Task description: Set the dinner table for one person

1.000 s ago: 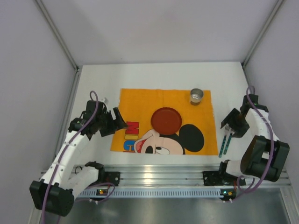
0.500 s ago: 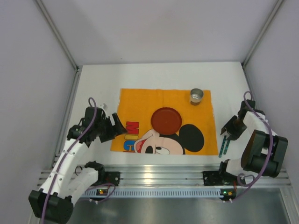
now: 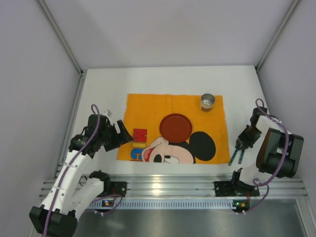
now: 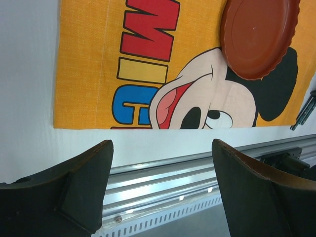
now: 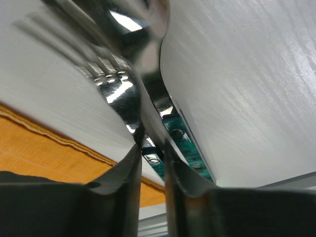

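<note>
1. One dinner table [image 3: 163, 81], white and matte, fills the floor of the top view. A ribbed aluminium rail [image 3: 163, 183] runs along its near edge, just ahead of the arm bases.
2. An orange Mickey Mouse placemat [image 3: 148, 106] lies flat at the middle of the table, with bare white top showing on all four sides of it.
3. A red plate [image 3: 175, 127] with a scalloped rim sits at the centre of the mat, overlapping the printed ear and forehead.
4. A small metal cup [image 3: 208, 101] stands upright on the mat's far right corner, well apart from the plate.
5. The left gripper [image 3: 127, 132] hangs over the mat's left edge, by the coloured lettering. Its pincer is spread wide, with nothing between the two dark fingers [image 4: 89, 182]. The wrist view looks down past them at the mat's near edge, a strip of white table and the rail.
6. The right gripper [image 3: 240, 144] is low over bare table just right of the mat's near right corner.
7. The right wrist view shows a fork [image 5: 106, 84] and a spoon [image 5: 143, 19] lying close together on the white top, with the orange hem to one side.
8. The right pincer is drawn in narrow, pinching the fork's neck. The spoon's neck runs right alongside, and I cannot tell whether it is caught too.
9. The teal handles [image 3: 240, 157] stick out below the right gripper toward the rail, slightly splayed.
</note>
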Controlling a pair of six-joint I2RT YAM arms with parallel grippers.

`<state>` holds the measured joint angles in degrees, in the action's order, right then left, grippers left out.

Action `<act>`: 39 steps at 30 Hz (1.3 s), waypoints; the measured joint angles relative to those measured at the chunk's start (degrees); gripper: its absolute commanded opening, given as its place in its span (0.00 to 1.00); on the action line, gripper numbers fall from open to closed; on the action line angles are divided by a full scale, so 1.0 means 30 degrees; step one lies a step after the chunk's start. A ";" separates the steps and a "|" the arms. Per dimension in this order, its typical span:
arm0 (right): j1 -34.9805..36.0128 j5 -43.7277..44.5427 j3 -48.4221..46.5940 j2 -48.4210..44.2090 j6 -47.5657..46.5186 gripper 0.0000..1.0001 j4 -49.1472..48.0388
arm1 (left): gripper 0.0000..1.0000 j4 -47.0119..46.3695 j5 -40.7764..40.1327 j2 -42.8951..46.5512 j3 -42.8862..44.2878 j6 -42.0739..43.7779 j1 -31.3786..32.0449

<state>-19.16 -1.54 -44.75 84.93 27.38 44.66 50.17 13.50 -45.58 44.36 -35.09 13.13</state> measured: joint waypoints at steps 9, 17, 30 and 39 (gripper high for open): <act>-0.0022 0.0036 -0.1151 0.1231 -0.0801 0.00 0.0736 | 0.86 -0.0233 -0.0109 -0.0641 0.0000 -0.0386 0.0000; 0.1071 0.0270 -0.7242 0.1450 -0.1610 0.00 0.1698 | 0.92 -0.1071 0.0495 -0.3235 0.1078 -0.0401 0.0029; 0.6572 -0.2113 -1.2611 -0.0291 -0.0036 0.00 0.4845 | 0.87 -0.1698 -0.4736 -1.2575 1.4061 0.2259 0.8983; 0.8364 -0.5362 -1.1169 -0.0357 0.1880 0.00 0.5391 | 0.84 -0.1749 -0.9945 -1.7639 1.7930 0.4874 1.6123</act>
<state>5.93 -17.63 -78.26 83.85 33.01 60.84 44.93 -16.34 -98.50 98.15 -20.47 61.49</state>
